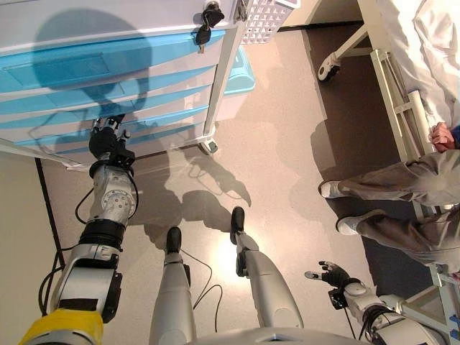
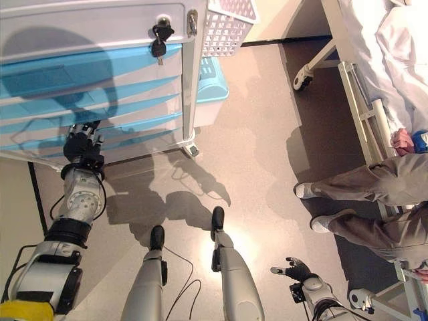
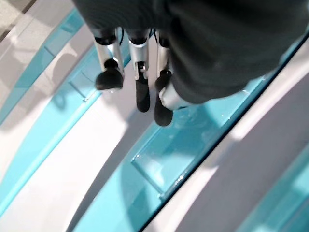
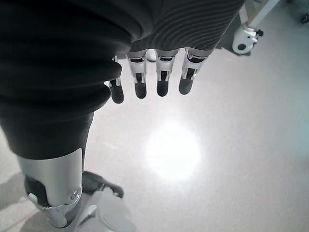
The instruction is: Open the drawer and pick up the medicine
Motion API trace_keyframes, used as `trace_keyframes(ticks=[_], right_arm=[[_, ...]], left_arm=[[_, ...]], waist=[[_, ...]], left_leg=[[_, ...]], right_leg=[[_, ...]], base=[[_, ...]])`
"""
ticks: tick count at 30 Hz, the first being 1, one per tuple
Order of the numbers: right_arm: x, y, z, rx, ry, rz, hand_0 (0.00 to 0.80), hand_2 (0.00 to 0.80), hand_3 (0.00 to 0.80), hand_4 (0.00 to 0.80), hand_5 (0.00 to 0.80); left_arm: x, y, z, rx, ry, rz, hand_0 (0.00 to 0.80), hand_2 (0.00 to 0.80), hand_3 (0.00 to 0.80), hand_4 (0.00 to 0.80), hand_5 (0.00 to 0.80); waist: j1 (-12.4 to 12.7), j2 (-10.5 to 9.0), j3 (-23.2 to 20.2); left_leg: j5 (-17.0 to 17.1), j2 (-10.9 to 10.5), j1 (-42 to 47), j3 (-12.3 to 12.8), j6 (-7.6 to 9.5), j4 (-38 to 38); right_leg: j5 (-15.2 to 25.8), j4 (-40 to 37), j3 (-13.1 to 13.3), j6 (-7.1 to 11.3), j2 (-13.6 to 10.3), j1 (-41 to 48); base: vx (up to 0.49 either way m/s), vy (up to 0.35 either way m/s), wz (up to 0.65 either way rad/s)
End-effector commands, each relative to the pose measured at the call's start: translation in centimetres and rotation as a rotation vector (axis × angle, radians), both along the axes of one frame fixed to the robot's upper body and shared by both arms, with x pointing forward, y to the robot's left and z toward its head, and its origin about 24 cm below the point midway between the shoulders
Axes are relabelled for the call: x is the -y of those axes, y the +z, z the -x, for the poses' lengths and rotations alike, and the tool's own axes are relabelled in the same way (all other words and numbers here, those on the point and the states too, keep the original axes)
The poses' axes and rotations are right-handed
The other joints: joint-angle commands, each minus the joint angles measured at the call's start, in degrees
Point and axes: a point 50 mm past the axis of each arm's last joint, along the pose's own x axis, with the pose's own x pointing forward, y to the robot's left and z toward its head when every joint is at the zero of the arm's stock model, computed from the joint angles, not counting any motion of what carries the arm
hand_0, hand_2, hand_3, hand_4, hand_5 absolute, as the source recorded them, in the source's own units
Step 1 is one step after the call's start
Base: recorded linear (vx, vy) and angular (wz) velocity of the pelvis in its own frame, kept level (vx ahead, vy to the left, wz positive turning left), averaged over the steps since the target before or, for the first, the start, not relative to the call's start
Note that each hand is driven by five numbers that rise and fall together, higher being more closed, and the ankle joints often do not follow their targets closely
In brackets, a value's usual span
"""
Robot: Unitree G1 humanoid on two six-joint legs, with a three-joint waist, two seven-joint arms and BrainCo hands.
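A white cart point(image 1: 86, 21) with several turquoise drawer fronts point(image 1: 72, 72) stands ahead on the left, all of them pushed in. No medicine shows in any view. My left hand point(image 1: 108, 139) reaches up against the lower drawers. In the left wrist view its fingers point(image 3: 142, 94) are mostly closed over a turquoise drawer front point(image 3: 193, 140), close to the recessed handle point(image 3: 157, 169), curled round nothing. Low on the right, my right hand point(image 1: 334, 275) hangs open over the floor, and its fingers point(image 4: 161, 82) are straight and hold nothing.
Keys point(image 1: 205, 29) hang from the cart's lock at its upper right corner. A white mesh basket point(image 1: 266, 18) and a blue bin point(image 1: 241, 72) sit on the cart's right side. On the right are a wheeled bed frame point(image 1: 329, 70) and a person's legs point(image 1: 402, 183).
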Motion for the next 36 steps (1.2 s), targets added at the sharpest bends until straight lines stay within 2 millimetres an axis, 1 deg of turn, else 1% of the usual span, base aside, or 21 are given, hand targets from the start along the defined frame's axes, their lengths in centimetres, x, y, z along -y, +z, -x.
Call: trace_keyframes(ticks=[1, 4, 12, 15, 16, 25, 36], right_arm=[[2.7, -0.4, 3.1, -0.104, 0.01, 0.087, 0.0, 0.0, 0.0, 0.0, 0.0], [2.6, -0.4, 3.1, -0.103, 0.01, 0.084, 0.0, 0.0, 0.0, 0.0, 0.0], [2.5, -0.4, 3.1, -0.102, 0.003, 0.082, 0.0, 0.0, 0.0, 0.0, 0.0], [2.4, -0.5, 3.2, -0.103, 0.003, 0.079, 0.0, 0.0, 0.0, 0.0, 0.0], [2.4, -0.6, 3.3, -0.106, 0.001, 0.076, 0.0, 0.0, 0.0, 0.0, 0.0], [2.6, -0.6, 3.6, -0.112, -0.007, 0.083, 0.0, 0.0, 0.0, 0.0, 0.0], [2.9, -0.7, 4.3, -0.121, -0.025, 0.081, 0.0, 0.0, 0.0, 0.0, 0.0]], left_arm=[[1.1, 17.7, 1.8, 0.725, 0.003, -0.244, 0.8, 0.8, 0.8, 0.8, 0.8], [1.1, 17.3, 1.9, 0.723, 0.0, -0.24, 0.8, 0.8, 0.8, 0.8, 0.8], [2.4, 15.5, 2.1, 0.72, -0.048, -0.205, 0.8, 0.8, 0.8, 0.8, 0.8], [2.4, 15.0, 2.1, 0.711, -0.051, -0.192, 0.8, 0.8, 0.8, 0.8, 0.8], [2.7, 14.6, 2.0, 0.706, -0.062, -0.18, 0.8, 0.8, 0.8, 0.8, 0.8], [4.2, 13.9, 2.0, 0.709, -0.119, -0.168, 0.8, 0.8, 0.8, 0.8, 0.8], [5.1, 12.5, 2.1, 0.696, -0.16, -0.131, 0.8, 0.8, 0.8, 0.8, 0.8]], waist=[[0.1, 2.41, -6.1], [0.3, 2.48, -5.9], [1.2, 2.61, -5.1], [1.3, 2.49, -4.8], [1.4, 2.46, -4.6], [1.9, 2.6, -3.7], [2.5, 3.33, -2.9]], left_leg=[[1.4, -2.2, -3.4, -1.0, 2.74, -0.1], [1.3, -2.3, -3.4, -1.2, 2.79, 0.1], [1.6, -2.3, -3.8, -1.7, 2.71, 0.5], [1.7, -2.3, -3.8, -1.8, 2.65, 0.6], [1.8, -2.2, -3.9, -1.9, 2.61, 0.7], [2.4, -2.4, -4.0, -2.5, 2.47, 0.9], [2.6, -2.5, -4.0, -3.0, 2.28, 1.8]], right_leg=[[-6.6, 5.6, -1.1, 3.42, 0.9, 3.0], [-6.9, 6.3, -1.1, 3.32, 1.0, 2.8], [-7.9, 8.4, -2.1, 2.95, 0.8, 1.9], [-8.1, 8.6, -2.3, 2.84, 0.8, 1.9], [-8.2, 9.0, -2.4, 2.78, 0.8, 1.8], [-8.7, 10.0, -3.2, 2.43, 0.7, 1.6], [-9.5, 11.7, -3.8, 1.76, 0.7, 1.5]], base=[[0.0, 0.0, 0.0], [0.0, 0.0, 0.0], [-0.007, -0.006, 0.0], [0.0, 0.0, 0.0], [0.0, 0.0, 0.0], [-0.024, -0.016, 0.0], [-0.039, -0.015, 0.05]])
